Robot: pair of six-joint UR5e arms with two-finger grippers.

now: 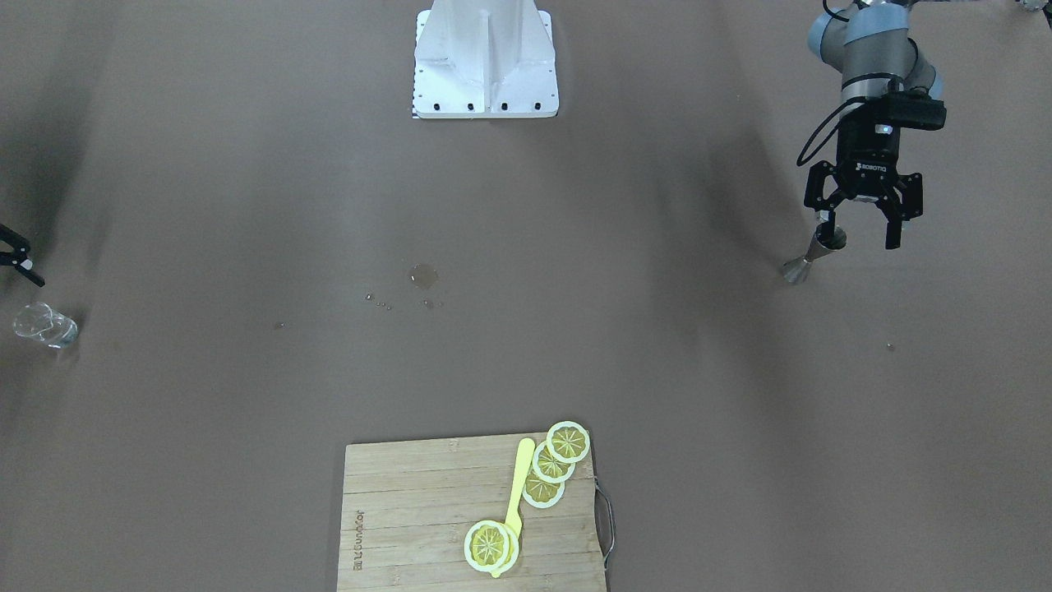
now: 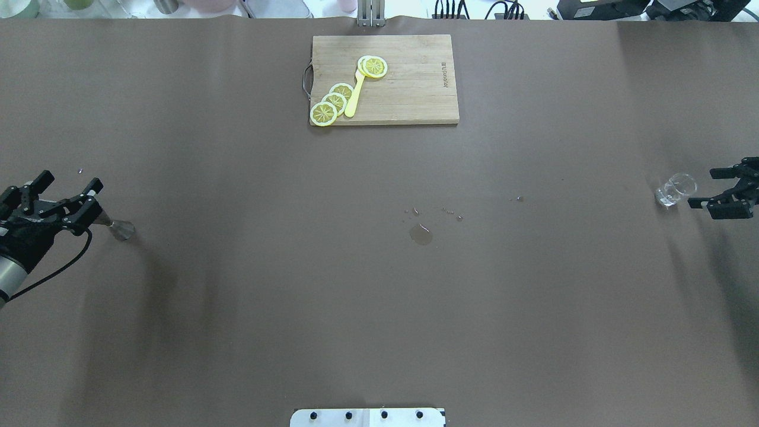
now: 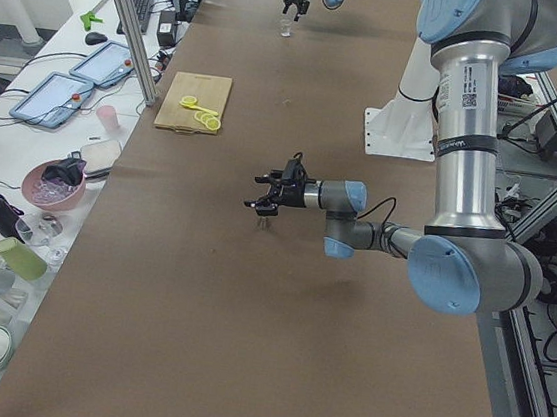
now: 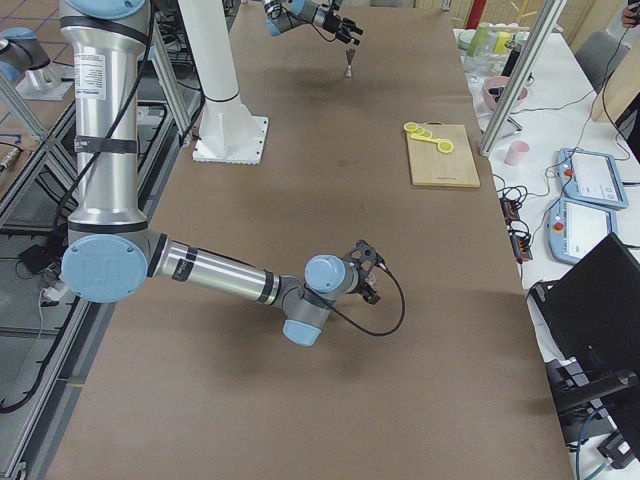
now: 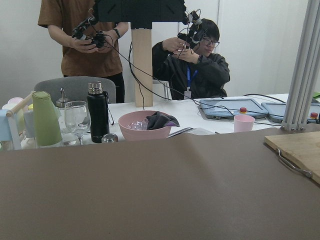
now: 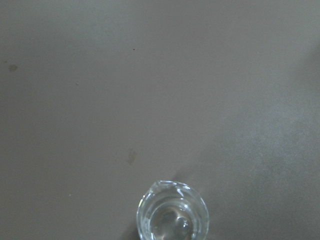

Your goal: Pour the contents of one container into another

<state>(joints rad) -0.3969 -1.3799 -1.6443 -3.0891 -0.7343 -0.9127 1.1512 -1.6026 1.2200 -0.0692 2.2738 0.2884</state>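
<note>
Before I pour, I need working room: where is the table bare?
Bare brown table lies between the jigger and the puddle, and between the puddle and the glass cup. Avoid the wet centre; the cutting board at the far edge is crowded with lemon slices.

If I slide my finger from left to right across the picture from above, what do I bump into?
You'd meet the left hand → metal jigger → lemon slices → little puddle → glass cup → right hand.
</note>
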